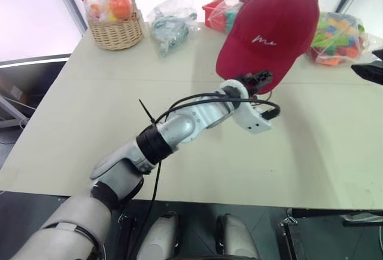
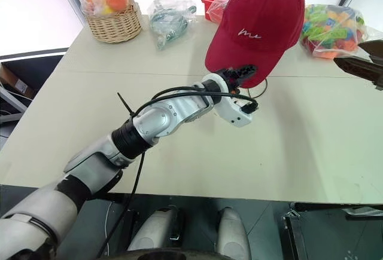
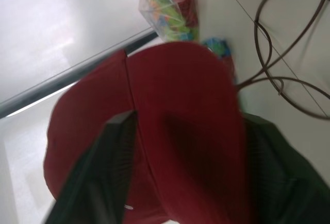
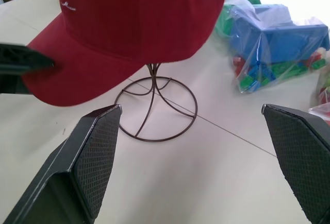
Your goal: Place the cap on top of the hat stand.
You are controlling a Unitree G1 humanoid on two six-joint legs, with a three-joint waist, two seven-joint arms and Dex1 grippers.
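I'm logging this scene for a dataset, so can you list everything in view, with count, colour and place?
cap: one, dark red with white script, sitting on the stand at the table's far right
stand: one, dark wire, round base on the table under the cap
basket: one, tan wicker, far left corner, with a bag holding an orange ball
clear bag: one, greyish contents, right of the basket
red box: one, behind the cap, partly hidden
bags of bricks: bright mixed colours, far right of the table
table: one, pale beige
left gripper: black, open at the cap's brim
right gripper: black, open, facing the stand
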